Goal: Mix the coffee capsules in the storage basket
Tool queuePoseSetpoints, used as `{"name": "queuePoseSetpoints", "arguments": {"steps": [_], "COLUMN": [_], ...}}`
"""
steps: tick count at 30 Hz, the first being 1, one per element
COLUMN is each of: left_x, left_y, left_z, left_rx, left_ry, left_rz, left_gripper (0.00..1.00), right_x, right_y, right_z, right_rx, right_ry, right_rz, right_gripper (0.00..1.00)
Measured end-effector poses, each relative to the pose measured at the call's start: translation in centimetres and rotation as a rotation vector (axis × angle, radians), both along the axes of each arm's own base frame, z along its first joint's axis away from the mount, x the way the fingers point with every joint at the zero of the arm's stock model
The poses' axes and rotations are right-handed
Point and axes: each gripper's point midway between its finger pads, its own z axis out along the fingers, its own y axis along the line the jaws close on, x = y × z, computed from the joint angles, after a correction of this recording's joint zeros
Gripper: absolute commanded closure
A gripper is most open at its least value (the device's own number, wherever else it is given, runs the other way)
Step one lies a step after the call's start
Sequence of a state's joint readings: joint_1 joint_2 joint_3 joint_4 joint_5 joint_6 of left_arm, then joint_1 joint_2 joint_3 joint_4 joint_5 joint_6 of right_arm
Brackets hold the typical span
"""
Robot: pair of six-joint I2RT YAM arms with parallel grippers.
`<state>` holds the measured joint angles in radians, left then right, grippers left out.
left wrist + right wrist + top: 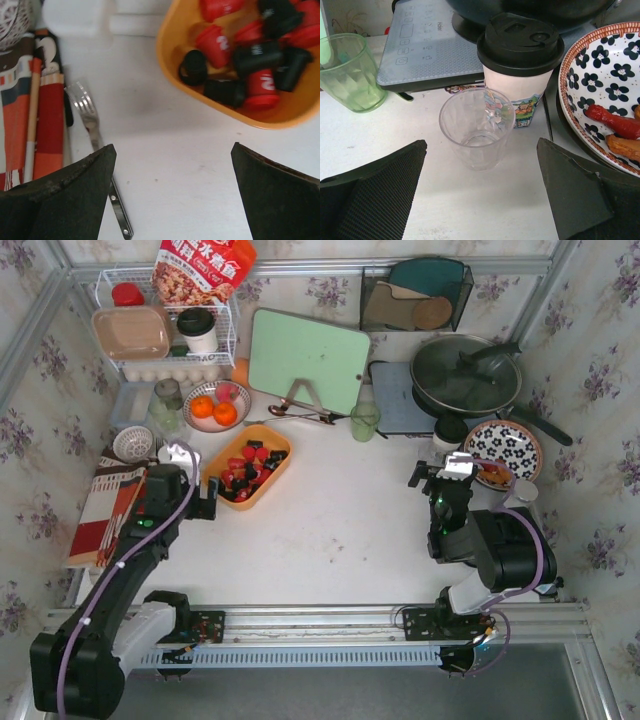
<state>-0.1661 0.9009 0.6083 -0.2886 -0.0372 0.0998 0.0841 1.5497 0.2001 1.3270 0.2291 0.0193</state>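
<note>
- Nearest me, the left gripper point(205, 502) hangs low over the white table point(340, 530). Its jaws are spread wide with nothing between them. It sits just beside the near end of the storage basket point(222, 462).
- Across the table, the right gripper point(445, 476) is just as wide and just as empty. It is well apart from the basket and faces the crockery on the right.
- The coffee capsules point(250, 468) lie heaped in the basket, red and black already partly interleaved.
- I'd judge the capsules light, stiff and glossy, so they will roll and skid when nudged instead of staying put.
- A fingertip raked through the heap should serve better than pinching them singly.
- The basket looks like thin, light plastic and may slide on the smooth top. Its rim would be the place to steady it.
- The left wrist view shows what the overhead one blurs:
  - capsules point(250, 60) tipped on their sides against the orange wall point(170, 55);
  - a fork point(90, 120) lying on the table beside a striped cloth point(30, 115), close to the gripper's path.
- The right wrist view alone shows a clear cup point(476, 127) directly ahead of that gripper. Behind the cup stands a lidded paper cup point(520, 60), and a flowered plate point(600, 85) sits to the side.
- Only the overhead view takes in the green board point(308, 358) at the far side.
</note>
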Motion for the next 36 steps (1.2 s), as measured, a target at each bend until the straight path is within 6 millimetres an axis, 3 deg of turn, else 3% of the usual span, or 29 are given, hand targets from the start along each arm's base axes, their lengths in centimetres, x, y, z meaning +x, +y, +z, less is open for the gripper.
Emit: {"name": "queuePoseSetpoints", "arguments": {"steps": [8, 13, 23, 36], "left_x": [2.6, 2.2, 2.2, 6.1], "left_y": [5.6, 6.7, 6.9, 3.2], "left_z": [-3.8, -7.6, -5.8, -3.7], "left_rx": [0.037, 0.057, 0.014, -0.083], "left_ry": [-0.013, 0.026, -0.273, -0.355], "left_rz": [0.293, 0.373, 0.359, 0.029], "left_gripper": [0.0, 0.0, 0.0, 0.0], "right_x": [0.0, 0.0, 0.0, 0.0], "right_y": [0.0, 0.0, 0.0, 0.0], "right_z": [0.0, 0.0, 0.0, 0.0], "right_rx": [0.0, 0.0, 0.0, 0.0], "right_ry": [0.0, 0.0, 0.0, 0.0], "right_rz": [0.0, 0.0, 0.0, 0.0], "right_gripper": [0.0, 0.0, 0.0, 0.0]}}
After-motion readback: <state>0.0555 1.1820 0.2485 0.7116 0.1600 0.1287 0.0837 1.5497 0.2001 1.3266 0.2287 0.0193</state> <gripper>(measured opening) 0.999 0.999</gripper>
